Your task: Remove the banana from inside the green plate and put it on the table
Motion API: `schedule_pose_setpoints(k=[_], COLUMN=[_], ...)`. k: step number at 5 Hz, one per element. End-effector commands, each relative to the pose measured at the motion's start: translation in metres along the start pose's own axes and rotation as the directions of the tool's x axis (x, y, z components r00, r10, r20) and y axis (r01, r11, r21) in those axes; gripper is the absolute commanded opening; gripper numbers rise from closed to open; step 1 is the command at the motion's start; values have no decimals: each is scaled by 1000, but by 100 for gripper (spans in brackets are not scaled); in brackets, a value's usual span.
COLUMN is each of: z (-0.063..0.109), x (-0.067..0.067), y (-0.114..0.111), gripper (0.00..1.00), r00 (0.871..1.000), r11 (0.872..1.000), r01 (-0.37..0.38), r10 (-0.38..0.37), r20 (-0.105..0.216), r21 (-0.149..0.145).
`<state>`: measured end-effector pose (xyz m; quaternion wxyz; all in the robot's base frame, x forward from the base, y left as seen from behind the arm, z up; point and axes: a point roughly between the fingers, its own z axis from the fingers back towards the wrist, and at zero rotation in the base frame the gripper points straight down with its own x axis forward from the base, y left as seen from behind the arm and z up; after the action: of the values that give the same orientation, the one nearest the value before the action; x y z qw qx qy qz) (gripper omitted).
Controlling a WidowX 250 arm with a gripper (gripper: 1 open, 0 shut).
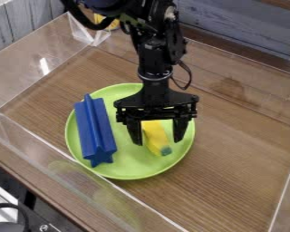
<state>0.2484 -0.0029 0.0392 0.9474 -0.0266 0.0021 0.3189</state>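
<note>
The yellow banana lies inside the green plate, on its right half. My gripper points straight down over it, open, with one black finger to the left of the banana and the other to its right. The fingers straddle the banana's upper part and hide some of it; I cannot tell if they touch it. The plate rests on the brown wooden table.
A blue star-profiled bar lies in the plate's left half, close to my finger on that side. Clear acrylic walls border the table. A yellow can stands beyond the far wall.
</note>
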Motion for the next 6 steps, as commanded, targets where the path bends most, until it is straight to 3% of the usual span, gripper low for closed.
schedule_pose_setpoints(k=[1, 6], z=[7, 5], x=[9, 17], y=[-5, -6], gripper=[100, 100], r00=[1000, 1000], r11=[1000, 1000], r01=[2, 0], r10=[-1, 0], r20=[25, 17], r21=[-21, -26])
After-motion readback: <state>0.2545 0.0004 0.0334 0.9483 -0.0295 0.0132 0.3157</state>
